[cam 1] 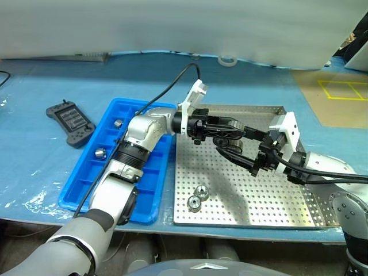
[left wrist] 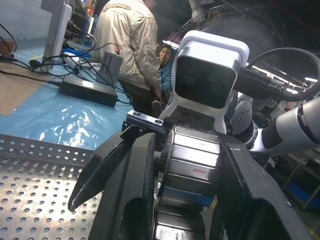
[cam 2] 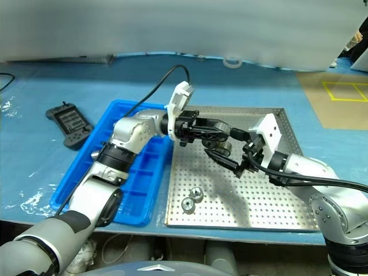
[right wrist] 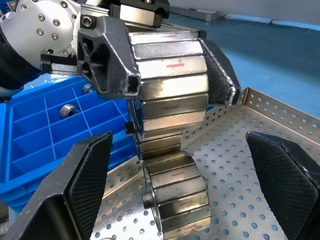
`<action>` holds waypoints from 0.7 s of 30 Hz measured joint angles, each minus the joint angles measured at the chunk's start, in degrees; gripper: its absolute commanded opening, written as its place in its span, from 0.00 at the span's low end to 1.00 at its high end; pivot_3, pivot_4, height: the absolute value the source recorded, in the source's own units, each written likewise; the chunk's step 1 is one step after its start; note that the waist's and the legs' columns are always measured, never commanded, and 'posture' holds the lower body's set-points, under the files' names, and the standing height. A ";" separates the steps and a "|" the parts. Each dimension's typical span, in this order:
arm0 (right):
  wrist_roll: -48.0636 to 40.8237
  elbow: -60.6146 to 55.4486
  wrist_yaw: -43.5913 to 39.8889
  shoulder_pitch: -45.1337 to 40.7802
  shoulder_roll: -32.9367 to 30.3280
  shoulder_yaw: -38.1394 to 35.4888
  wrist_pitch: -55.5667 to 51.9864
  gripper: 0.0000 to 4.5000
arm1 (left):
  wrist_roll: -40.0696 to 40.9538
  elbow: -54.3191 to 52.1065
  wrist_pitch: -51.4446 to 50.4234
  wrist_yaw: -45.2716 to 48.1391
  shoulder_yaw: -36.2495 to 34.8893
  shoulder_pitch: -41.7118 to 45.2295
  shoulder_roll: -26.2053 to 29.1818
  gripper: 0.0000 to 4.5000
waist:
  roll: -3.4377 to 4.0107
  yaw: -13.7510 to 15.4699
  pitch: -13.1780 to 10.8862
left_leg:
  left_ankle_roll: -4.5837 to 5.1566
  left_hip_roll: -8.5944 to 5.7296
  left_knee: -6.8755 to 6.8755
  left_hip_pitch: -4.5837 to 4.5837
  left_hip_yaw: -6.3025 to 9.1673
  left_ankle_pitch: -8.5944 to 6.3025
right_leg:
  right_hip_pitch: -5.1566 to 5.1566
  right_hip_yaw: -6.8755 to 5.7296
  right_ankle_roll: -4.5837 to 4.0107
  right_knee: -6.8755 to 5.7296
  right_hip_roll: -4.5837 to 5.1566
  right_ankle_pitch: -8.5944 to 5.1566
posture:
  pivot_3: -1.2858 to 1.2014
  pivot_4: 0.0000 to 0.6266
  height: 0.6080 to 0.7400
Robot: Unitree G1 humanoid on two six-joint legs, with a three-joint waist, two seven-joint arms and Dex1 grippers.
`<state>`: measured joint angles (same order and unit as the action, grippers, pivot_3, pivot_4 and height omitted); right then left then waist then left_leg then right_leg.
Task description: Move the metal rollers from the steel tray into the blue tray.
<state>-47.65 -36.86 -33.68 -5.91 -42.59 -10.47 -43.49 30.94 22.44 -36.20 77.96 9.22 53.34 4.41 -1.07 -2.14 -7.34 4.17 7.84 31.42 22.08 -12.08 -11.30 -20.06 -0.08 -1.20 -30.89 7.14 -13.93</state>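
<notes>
right wrist view puts the risk up close: the left gripper (right wrist: pixel 165 65) is clenched on a faceted metal roller (right wrist: pixel 170 75), and two more rollers hang beneath it, one below the other, between the spread, released fingers (right wrist: pixel 85 175) of the right gripper (cam 2: pixel 227 158). all three hang above the steel tray (cam 1: pixel 276 195), near its middle. if the right pincer closes on a dangling one while the left lets go early, the three could swing or slip and drop onto the perforated floor. a pull from both arms at once might pull them apart. the blue tray (cam 1: pixel 86 184) lies at 9 o'clock of the steel one, touching or just beside it, so carrying across means passing over both rims, where a low-hanging roller could catch. two loose rollers (cam 1: pixel 198 196) sit at 7 o'clock on the steel tray, and two more (cam 1: pixel 118 122) are already in blue compartments. no brand or writing is readable. the facets carry short red dashes, and the controller (cam 1: pixel 70 122) screen is too small to read.
</notes>
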 measured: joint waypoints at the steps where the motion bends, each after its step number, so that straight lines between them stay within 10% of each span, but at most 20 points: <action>1: -0.11 -0.01 -0.39 0.15 0.00 0.04 -0.08 1.00 | 0.00 0.05 0.06 -0.13 -0.02 0.00 -0.01 0.29 | 0.00 0.00 0.00 | 0.00 0.00 0.00 0.00 0.00 0.00 | 0.00 0.00 0.00 0.01 0.00 0.00 | 0.35 0.24 1.00; 11: 1.99 0.28 -1.79 0.70 -0.10 0.98 0.03 0.32 | -0.43 1.47 0.95 -1.87 -0.43 0.01 -0.08 0.29 | 0.00 -0.05 0.00 | 0.00 0.00 0.02 0.00 0.00 0.00 | 0.00 0.00 0.00 -0.01 0.00 0.00 | 0.36 0.24 1.00; 21: 10.04 -0.04 -4.69 3.95 -4.59 2.69 6.03 0.28 | -1.13 4.66 1.47 -3.63 -0.15 0.03 -1.90 0.29 | -0.01 -0.09 0.00 | 0.04 0.00 0.10 0.01 0.00 -0.03 | 0.03 0.00 0.00 -0.02 0.02 0.00 | 0.36 0.24 1.00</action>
<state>-37.61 -36.90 -38.37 -1.96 -47.18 -7.78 -37.46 29.81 27.10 -34.73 74.33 9.06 53.36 2.51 -1.08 -2.23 -7.34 4.21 7.84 31.52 22.08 -12.08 -11.32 -20.04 -0.09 -1.20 -30.91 7.15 -13.93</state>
